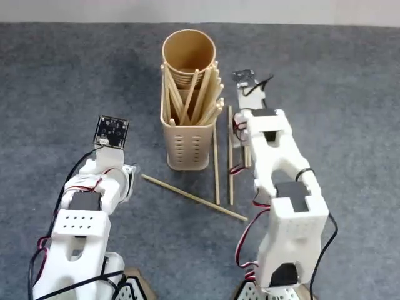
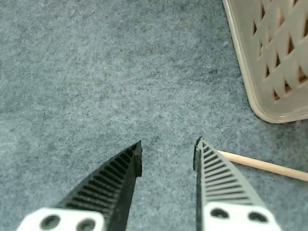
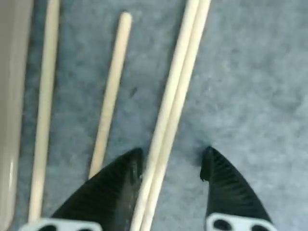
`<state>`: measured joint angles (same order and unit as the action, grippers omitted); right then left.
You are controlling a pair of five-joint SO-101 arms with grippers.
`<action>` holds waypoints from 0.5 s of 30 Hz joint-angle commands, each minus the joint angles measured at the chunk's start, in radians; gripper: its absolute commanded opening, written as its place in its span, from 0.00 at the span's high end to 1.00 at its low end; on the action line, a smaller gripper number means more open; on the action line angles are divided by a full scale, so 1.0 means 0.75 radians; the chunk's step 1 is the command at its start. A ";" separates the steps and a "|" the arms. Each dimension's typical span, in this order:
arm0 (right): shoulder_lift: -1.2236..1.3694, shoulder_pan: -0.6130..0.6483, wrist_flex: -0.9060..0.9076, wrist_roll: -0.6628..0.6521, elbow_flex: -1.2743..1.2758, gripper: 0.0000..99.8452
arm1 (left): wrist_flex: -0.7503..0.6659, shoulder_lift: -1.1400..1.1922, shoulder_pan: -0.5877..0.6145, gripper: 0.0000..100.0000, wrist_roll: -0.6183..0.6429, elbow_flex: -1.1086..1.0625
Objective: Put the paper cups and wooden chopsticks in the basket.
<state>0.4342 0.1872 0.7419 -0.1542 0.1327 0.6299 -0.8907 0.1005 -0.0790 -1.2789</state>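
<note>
Left of the beige slotted plastic basket (image 1: 186,140), the left claw (image 2: 167,154) hangs released over the grey carpeted counter (image 1: 75,75), with one loose wooden chopstick (image 2: 262,165) lying slantwise just beside its tip, in front of the basket. The basket itself holds the stacked brown paper cups (image 1: 189,53) and a bundle of wooden chopsticks (image 1: 200,100). Just right of the basket lie two single chopsticks (image 1: 216,162), and right of those the right claw (image 3: 171,161) sits released astride a touching pair of chopsticks (image 3: 175,96).
</note>
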 commanded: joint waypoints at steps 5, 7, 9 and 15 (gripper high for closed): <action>0.021 -0.056 -0.013 -0.002 0.003 0.98 | -0.020 -0.024 -0.011 0.80 0.000 0.005; 0.017 -0.060 0.021 -0.002 -0.003 1.00 | -0.020 -0.024 -0.011 0.80 0.000 0.005; -0.028 -0.079 0.071 0.004 -0.040 1.00 | -0.020 -0.024 -0.011 0.80 0.000 0.005; -0.535 -0.181 0.079 0.317 -0.079 1.00 | -0.020 -0.024 -0.011 0.80 0.000 0.005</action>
<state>0.2900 0.0967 0.7986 -0.0084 0.1097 0.6299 -0.8907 0.1005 -0.0790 -1.2789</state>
